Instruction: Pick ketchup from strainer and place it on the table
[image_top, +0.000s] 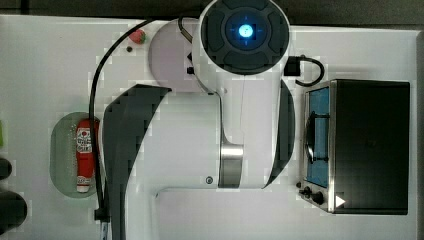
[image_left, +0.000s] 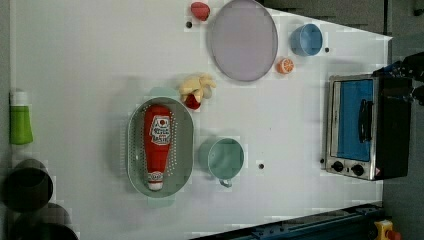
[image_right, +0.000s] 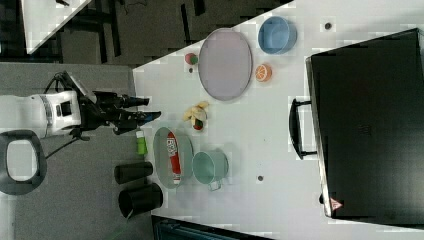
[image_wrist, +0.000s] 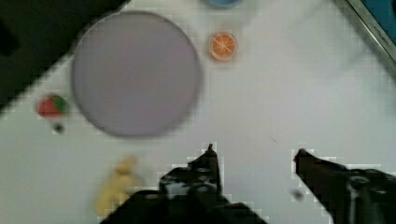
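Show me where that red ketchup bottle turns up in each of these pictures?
Top view: the ketchup lies in the strainer at the top view's left, beside the arm.
Left view: the ketchup lies lengthwise in the strainer, left of centre.
Right view: the ketchup lies in the strainer, lower middle.
Wrist view: not in it.
Shared landmark: the grey plate.

Top, left, right views overlook the table (image_left: 90, 60); wrist view looks closer

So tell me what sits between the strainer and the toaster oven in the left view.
The green cup stands between the strainer and the toaster oven, close beside the strainer; past it is bare table.
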